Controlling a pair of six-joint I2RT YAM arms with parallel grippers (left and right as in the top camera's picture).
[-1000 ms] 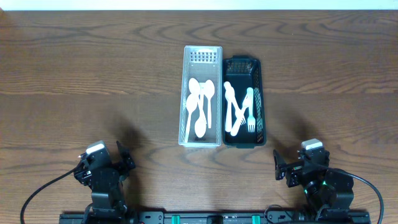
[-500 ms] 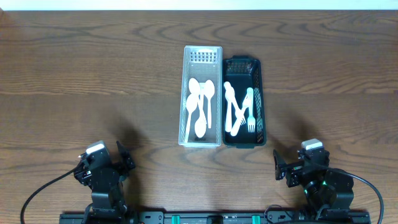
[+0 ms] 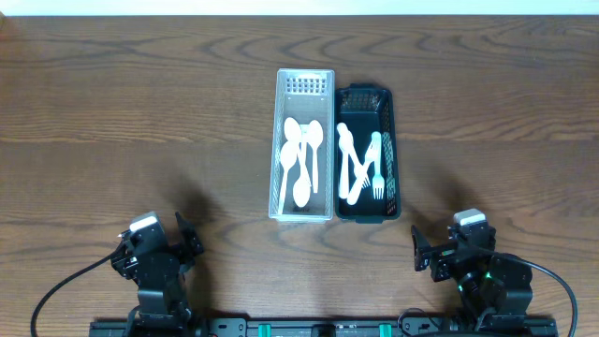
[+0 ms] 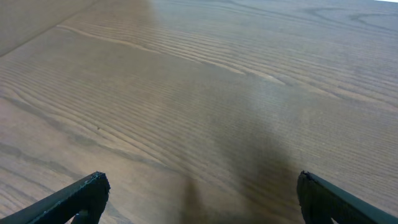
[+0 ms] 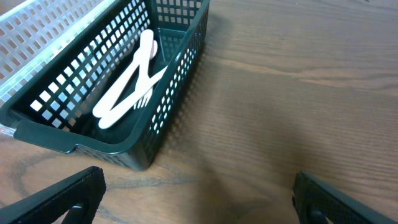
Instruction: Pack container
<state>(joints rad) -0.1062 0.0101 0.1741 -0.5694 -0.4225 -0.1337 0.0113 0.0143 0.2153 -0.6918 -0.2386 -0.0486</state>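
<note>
Two long, rectangular plastic baskets stand side by side, touching, near the middle of the bench (image 3: 140, 112). The left one is a translucent white basket (image 3: 278, 140) with slotted walls and a perforated far end; it holds a loose heap of white plastic spoons (image 3: 301, 154), smooth and glossy, their bowls pointing different ways. The right one is a dark green basket (image 3: 394, 150) of open lattice with a thicker rolled rim; white plastic forks (image 3: 360, 168) lie crossed over one another on its floor.

The bench is dark brown wood with a bold wavy grain and a matt finish; a pale strip (image 3: 299, 7) runs beyond its far edge.

Both arms sit at the near edge, the right gripper close to the green basket. The left gripper (image 3: 190, 241) is spread wide and holds nothing; its wrist view shows only bare grain (image 4: 217, 81) between the two dark fingertips. The right gripper (image 3: 418, 251) is likewise wide open and empty; its wrist view looks onto the green basket's near corner (image 5: 168, 93), the forks (image 5: 127, 87) inside it, a piece of the white basket (image 5: 43, 25) beyond, and bare wood (image 5: 298, 93) to the right.
</note>
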